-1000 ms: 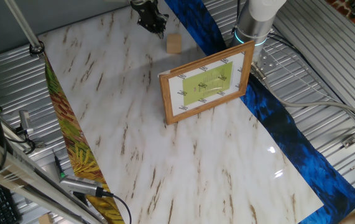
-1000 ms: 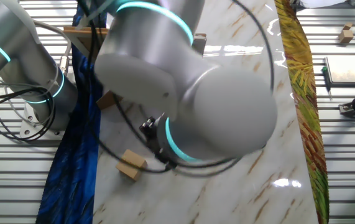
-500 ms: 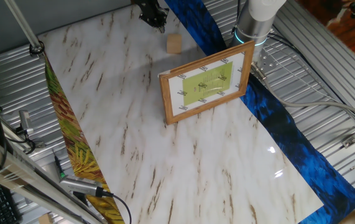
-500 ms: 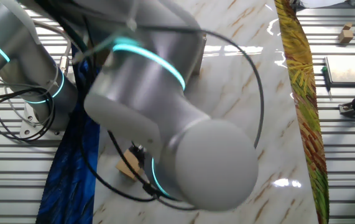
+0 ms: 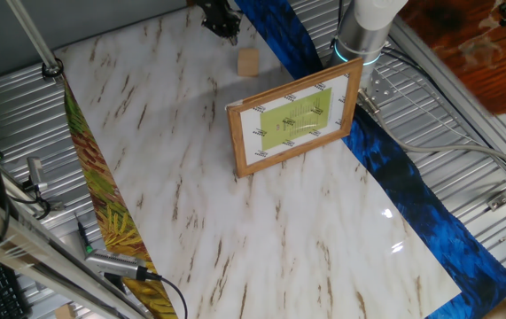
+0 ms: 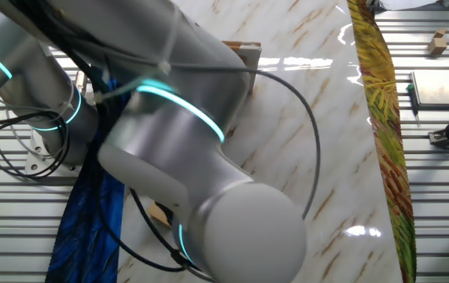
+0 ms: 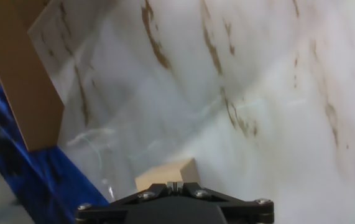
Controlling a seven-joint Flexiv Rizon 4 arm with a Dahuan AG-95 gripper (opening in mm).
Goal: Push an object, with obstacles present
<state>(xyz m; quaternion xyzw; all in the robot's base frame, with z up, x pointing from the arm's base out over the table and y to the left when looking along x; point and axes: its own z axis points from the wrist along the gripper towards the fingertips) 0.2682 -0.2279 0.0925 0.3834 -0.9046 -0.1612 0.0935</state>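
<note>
Nothing legible shows. The green sheet [image 5: 299,118] in the wooden frame [image 5: 236,140], toward one o'clock on the worktop [image 5: 261,239], bears dark marks; all too small to read.

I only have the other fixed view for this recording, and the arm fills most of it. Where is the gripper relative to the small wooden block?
Observer: In one fixed view the gripper is apart from the small wooden block, not touching it, beside the blue cloth.
Operator: What obstacle is there?
Observer: A wooden picture frame with a green print stands upright on the block's other side from the gripper.
Operator: Is the gripper open?
Observer: Cannot tell. The hand view shows no fingers, only the block lying close ahead of the hand.
</note>
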